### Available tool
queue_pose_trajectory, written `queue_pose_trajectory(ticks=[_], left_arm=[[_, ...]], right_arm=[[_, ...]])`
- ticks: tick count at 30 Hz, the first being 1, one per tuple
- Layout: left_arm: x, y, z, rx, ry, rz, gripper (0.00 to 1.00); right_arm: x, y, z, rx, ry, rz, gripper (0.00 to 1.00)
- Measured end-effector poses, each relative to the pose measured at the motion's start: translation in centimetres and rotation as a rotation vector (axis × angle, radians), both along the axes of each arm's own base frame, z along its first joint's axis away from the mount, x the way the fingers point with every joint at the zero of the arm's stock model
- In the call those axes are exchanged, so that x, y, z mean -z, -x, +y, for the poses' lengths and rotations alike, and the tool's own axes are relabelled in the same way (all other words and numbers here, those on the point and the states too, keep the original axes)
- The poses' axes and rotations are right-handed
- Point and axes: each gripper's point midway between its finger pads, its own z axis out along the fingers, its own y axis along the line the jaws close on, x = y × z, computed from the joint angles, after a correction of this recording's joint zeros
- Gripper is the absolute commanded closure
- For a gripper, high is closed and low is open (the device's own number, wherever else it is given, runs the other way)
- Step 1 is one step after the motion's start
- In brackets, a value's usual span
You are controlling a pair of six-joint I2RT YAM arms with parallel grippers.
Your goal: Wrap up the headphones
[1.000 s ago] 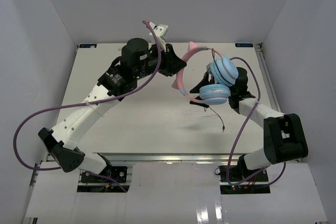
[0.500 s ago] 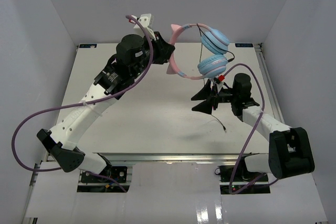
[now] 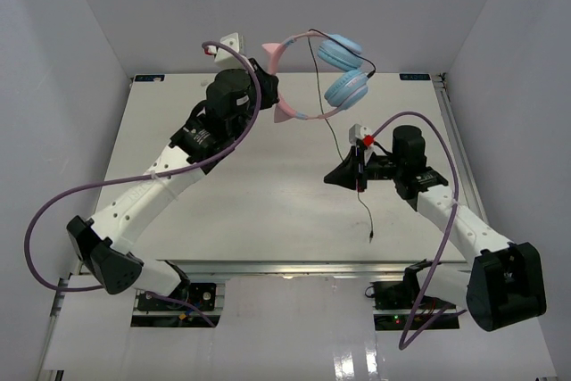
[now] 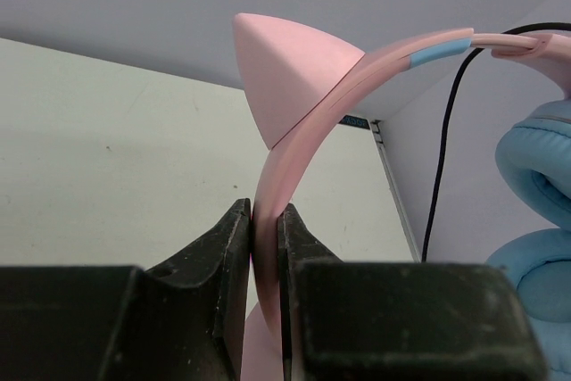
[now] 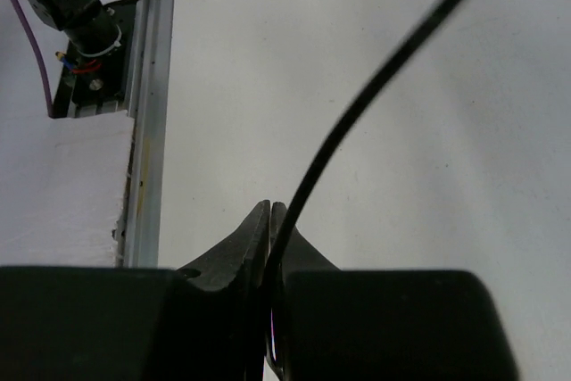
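Above the far edge of the white table point(image 3: 250, 194), left gripper point(image 4: 266, 220) clamps pink cat-eared, blue-cupped headphones point(image 3: 346, 88) by the headband point(image 4: 294, 144) — right gripper point(image 5: 270, 220) pinches their thin black cable point(image 5: 375, 86), seemingly ready to start looping it round.

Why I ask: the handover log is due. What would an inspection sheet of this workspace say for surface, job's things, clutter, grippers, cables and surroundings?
Surface: white table, matte, no marks that I can make out.
Job's things: headphones held in the air above the table's far edge. The black cable hangs unwrapped, and its plug end is low near the table.
Clutter: nothing seen.
Grippers: left gripper shut on the pink headband; right gripper shut on the black cable partway down.
Cables: purple robot cables loop beside both arms, apart from the headphones.
Surroundings: plain white walls on three sides.
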Motion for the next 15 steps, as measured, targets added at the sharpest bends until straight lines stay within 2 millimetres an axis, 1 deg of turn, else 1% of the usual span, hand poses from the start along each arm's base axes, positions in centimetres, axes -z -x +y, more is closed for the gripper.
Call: queue_pose_trajectory(ticks=[4, 7, 9, 10, 13, 15], left_arm=[[0.1, -1.1, 0.1, -0.059, 0.049, -0.001, 1.0], [1.2, -2.3, -0.4, -0.093, 0.057, 0.013, 1.0], [2.5, -3.3, -0.8, -0.113, 0.042, 0.029, 1.0], [3.4, -3.7, -1.0, -0.123, 0.026, 0.042, 1.0], [6.1, -4.8, -1.3, -0.15, -0.037, 0.077, 1.0], [7.9, -5.1, -1.1, -0.161, -0.09, 0.099, 1.0]], right_arm=[[0.0, -0.4, 0.9, 0.039, 0.092, -0.037, 0.92], [-0.3, -0.5, 1.7, 0.061, 0.173, -0.09, 0.92], [-0.4, -0.6, 1.8, 0.079, 0.232, -0.126, 0.92], [-0.5, -0.9, 1.7, 0.092, 0.263, -0.145, 0.92], [-0.8, -2.1, 0.7, 0.155, 0.348, -0.196, 0.92], [-1.1, -3.0, -0.2, 0.199, 0.409, -0.239, 0.92]])
